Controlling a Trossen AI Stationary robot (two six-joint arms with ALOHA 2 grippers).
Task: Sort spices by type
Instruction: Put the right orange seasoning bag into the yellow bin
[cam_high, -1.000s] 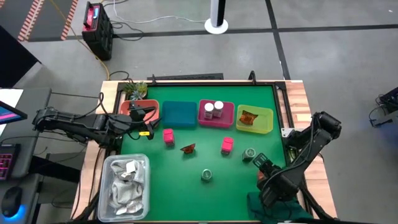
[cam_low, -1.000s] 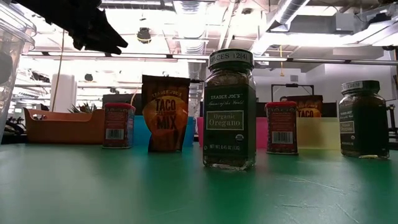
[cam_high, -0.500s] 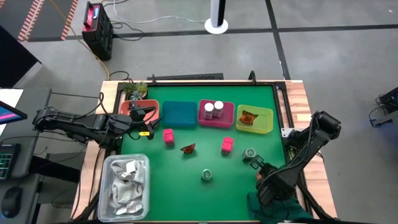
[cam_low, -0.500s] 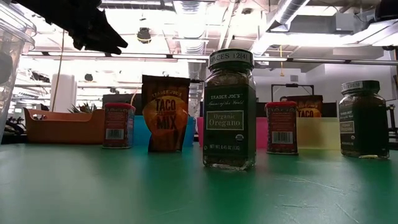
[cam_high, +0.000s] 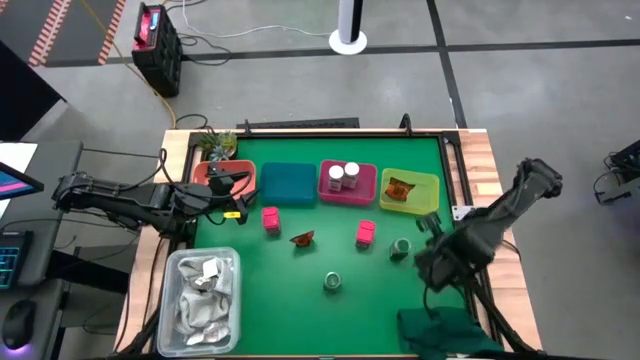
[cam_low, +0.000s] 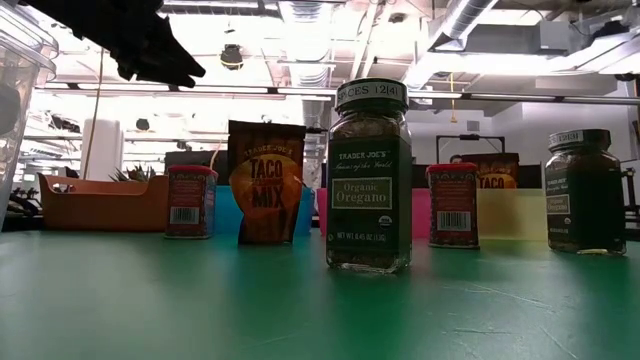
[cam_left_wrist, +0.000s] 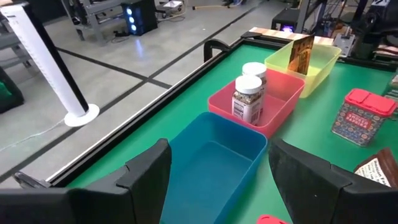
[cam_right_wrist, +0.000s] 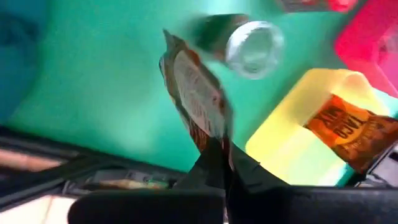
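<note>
one foil packet (cam_right_wrist: 198, 99) | pinched edge-on by right end effector (cam_right_wrist: 219, 163)

We're in a lab or industrial workshop space, not a home. Concrete floor (cam_high: 300, 90) with dark painted lines and striped hazard tape (cam_high: 55, 30) at one corner. A white pole on a round base (cam_high: 348, 28) stands past the table. A black-and-red box (cam_high: 157, 45) with cables sits on the floor. In the low view we see exposed ceiling ducts (cam_low: 470, 15), strip lighting and open floor behind. The green-topped table (cam_high: 300, 290) has a wood frame; a monitor edge (cam_high: 15, 180) shows beside it.
</note>
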